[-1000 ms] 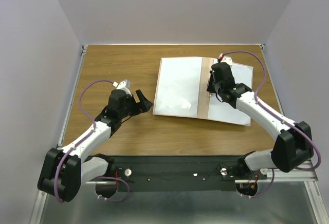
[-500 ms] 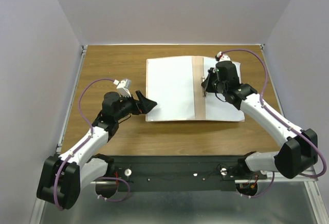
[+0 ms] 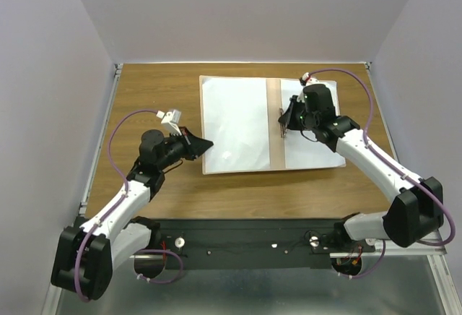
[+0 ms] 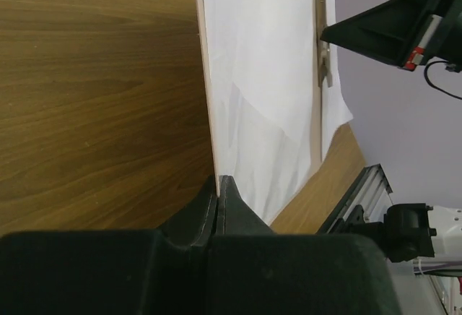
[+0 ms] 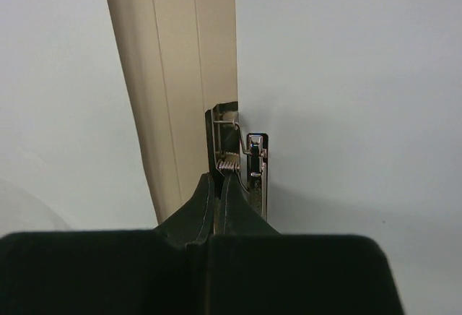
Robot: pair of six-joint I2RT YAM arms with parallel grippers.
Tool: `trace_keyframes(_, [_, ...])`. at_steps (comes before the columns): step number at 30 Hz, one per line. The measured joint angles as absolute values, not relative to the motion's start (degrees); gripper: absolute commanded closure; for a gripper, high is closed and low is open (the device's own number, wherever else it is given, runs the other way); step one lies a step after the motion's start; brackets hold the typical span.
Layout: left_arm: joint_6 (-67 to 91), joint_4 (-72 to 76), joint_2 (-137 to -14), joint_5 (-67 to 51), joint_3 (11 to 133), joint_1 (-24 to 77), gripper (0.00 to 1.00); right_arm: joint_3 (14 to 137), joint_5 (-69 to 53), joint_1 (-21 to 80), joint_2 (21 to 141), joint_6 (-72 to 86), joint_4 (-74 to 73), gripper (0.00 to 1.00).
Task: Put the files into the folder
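Observation:
The tan folder (image 3: 274,127) is held open above the table, only its middle strip bare. One white file (image 3: 234,123) covers its left half and another (image 3: 310,145) its right half. My left gripper (image 3: 208,145) is shut on the folder's left edge near the front corner, and the pinch (image 4: 217,179) shows in the left wrist view with the left file (image 4: 267,76) beside it. My right gripper (image 3: 283,121) is shut on the metal clip (image 5: 254,160) at the folder's strip (image 5: 173,76), its tips (image 5: 218,178) closed at the clip's spring.
Bare wooden table (image 3: 151,98) lies left of the folder. Grey walls close in the back and both sides. A black rail (image 3: 253,243) with the arm bases runs along the near edge.
My left gripper rose at the folder's left edge and went from open to shut on it. The folder with both files shifted left and squared up, the right gripper staying shut on the clip.

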State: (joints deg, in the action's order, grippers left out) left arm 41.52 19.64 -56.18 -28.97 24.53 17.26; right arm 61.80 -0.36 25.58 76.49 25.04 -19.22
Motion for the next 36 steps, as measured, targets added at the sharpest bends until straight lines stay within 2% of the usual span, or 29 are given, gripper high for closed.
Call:
trace_keyframes(3, [42.0, 18.7, -54.5, -29.0, 24.5, 17.3, 1.0, 61.8, -0.4, 25.6, 78.4, 25.1, -18.7, 0.99])
trace_keyframes(6, [42.7, 17.1, -53.0, -28.9, 24.5, 17.4, 1.0, 61.8, -1.0, 25.6, 81.4, 25.3, -17.8, 0.87])
trace_keyframes(7, [43.4, 15.7, -52.1, -28.6, 24.6, 17.4, 1.0, 61.8, -1.2, 25.6, 82.7, 25.5, -17.6, 0.72])
trace_keyframes(9, [44.2, 12.8, -51.2, -27.7, 24.9, 17.7, 1.0, 61.8, -1.5, 25.8, 85.1, 26.3, -17.4, 0.54])
trace_keyframes(10, [44.4, 10.0, -50.9, -26.8, 25.6, 17.7, 1.0, 61.8, -1.7, 25.8, 85.8, 26.2, -17.4, 0.4])
trace_keyframes(13, [44.1, -0.8, -51.0, -23.0, 30.2, 17.8, 1.0, 62.2, -1.6, 26.1, 88.4, 27.7, -17.5, 0.21])
trace_keyframes(14, [43.8, -4.0, -51.0, -21.8, 31.7, 17.8, 1.0, 62.6, -1.5, 26.1, 88.9, 27.6, -17.5, 0.19])
trace_keyframes(16, [43.5, -9.8, -51.0, -19.6, 34.3, 17.7, 1.0, 64.3, 0.5, 26.1, 90.1, 28.6, -17.6, 0.15])
trace_keyframes(21, [42.1, -21.3, -50.7, -13.8, 39.8, 17.6, 1.0, 68.3, 4.9, 25.6, 93.7, 28.9, -16.8, 0.14])
trace_keyframes(31, [37.9, -34.0, -53.5, -7.7, 48.3, 17.6, 1.0, 72.8, 4.3, 19.7, 107.9, 26.9, -16.6, 0.19])
trace_keyframes(36, [36.7, -36.1, -56.9, -5.5, 51.0, 17.6, 1.0, 72.8, 3.4, 18.7, 110.3, 26.3, -16.5, 0.27])
